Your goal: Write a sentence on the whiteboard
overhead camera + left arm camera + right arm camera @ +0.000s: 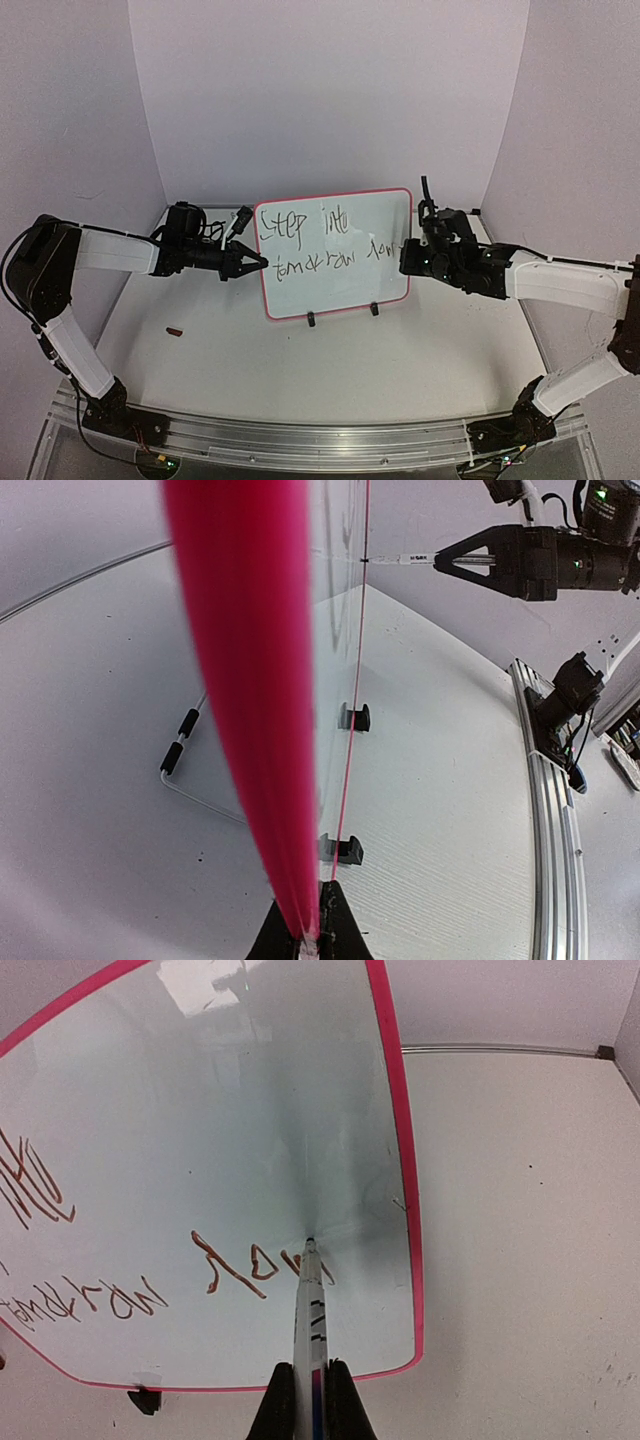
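- Sentence (300, 230): two lines written, last word seemingly unfinished at 3 o'clock.
- Left gripper (258, 262) clamps whiteboard's (350, 225) 9 o'clock edge.
- Right gripper (311, 1405) pinches marker (310, 1300).

upright whiteboard (370, 225) blocks mid-table; table (330, 370) open before it, small brown object (175, 330) near-left
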Controlling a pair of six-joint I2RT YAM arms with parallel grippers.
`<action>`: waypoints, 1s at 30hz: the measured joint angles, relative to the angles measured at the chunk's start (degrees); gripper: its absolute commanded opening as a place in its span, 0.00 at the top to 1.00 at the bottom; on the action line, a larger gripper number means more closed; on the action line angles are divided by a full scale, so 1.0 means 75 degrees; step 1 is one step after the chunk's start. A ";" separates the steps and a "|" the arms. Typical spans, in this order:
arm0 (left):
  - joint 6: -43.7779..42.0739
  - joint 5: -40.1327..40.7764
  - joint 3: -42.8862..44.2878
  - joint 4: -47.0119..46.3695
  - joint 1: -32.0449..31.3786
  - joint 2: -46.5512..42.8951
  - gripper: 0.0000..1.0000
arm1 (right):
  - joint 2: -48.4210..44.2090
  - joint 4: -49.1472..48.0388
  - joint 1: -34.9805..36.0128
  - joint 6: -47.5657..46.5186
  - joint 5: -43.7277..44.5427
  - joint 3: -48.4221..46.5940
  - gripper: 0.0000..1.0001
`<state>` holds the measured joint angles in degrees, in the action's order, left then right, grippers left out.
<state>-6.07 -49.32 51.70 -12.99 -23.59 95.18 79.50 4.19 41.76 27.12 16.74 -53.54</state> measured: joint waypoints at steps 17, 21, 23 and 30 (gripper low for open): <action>-0.0012 0.0000 0.0000 0.0000 0.0000 0.0000 1.00 | -0.0426 0.0086 -0.0056 0.0608 -0.0007 0.0641 1.00; -0.0012 0.0000 0.0000 0.0000 -0.0001 0.0000 1.00 | -0.0166 0.0092 -0.0087 0.0606 -0.0013 0.0638 1.00; -0.0012 0.0000 0.0000 0.0000 -0.0001 0.0000 1.00 | -0.0095 0.0092 -0.0087 0.0606 -0.0013 0.0631 1.00; -0.0012 0.0000 0.0000 0.0000 -0.0001 0.0000 1.00 | -0.0061 0.0049 -0.0102 0.0588 -0.0013 0.0592 1.00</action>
<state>-6.15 -49.32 51.70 -12.99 -23.59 95.18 79.05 4.56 41.00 31.53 16.64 -49.10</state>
